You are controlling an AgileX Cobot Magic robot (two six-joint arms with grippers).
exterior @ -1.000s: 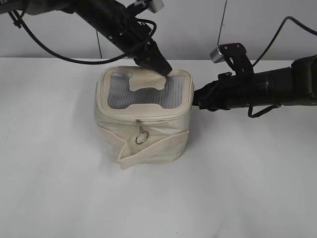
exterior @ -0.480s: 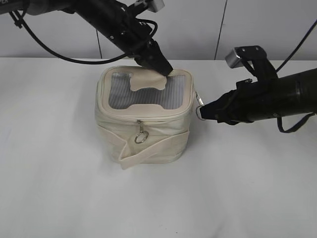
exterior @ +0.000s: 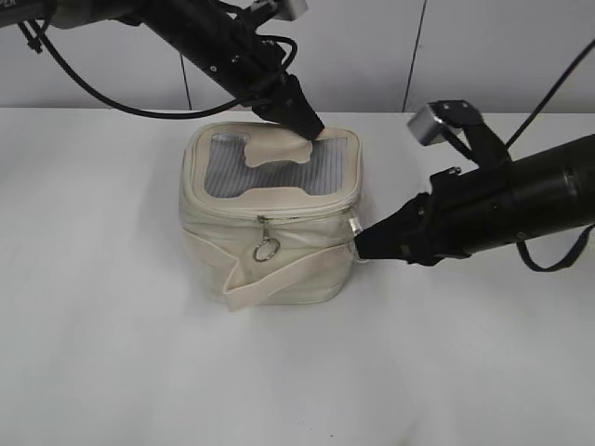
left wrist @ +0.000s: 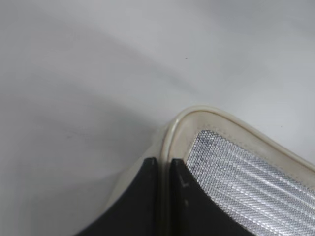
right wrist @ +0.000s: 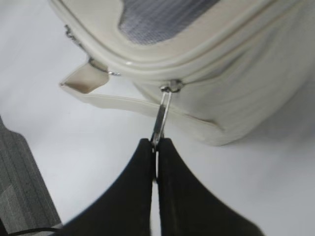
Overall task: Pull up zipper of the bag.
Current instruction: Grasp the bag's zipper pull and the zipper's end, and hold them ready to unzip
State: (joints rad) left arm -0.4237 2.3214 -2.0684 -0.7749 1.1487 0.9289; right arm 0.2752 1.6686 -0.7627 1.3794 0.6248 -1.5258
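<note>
The cream bag (exterior: 288, 265) stands mid-table, its grey mesh window (exterior: 279, 177) on top. My left gripper (exterior: 311, 130) is shut on the lid's back right rim; the left wrist view shows its jaws (left wrist: 165, 162) pinching that rim (left wrist: 197, 115). My right gripper (exterior: 361, 246) is at the bag's front right corner, shut on a silver zipper pull (right wrist: 165, 110) that hangs from the cream zip track (right wrist: 221, 54). A second pull with a round ring (exterior: 267, 249) hangs at the front middle. The fabric strap (exterior: 279, 279) crosses the body.
The bag stands on a white table (exterior: 112, 353) with a grey wall (exterior: 372, 46) behind. A black cable (exterior: 93, 93) loops from the left arm. A dark grey surface (right wrist: 19, 187) shows at the lower left of the right wrist view.
My right gripper has moved from the bag's right side forward and down to the front right corner, taking the silver pull along the rim. The left gripper has stayed on the lid.
</note>
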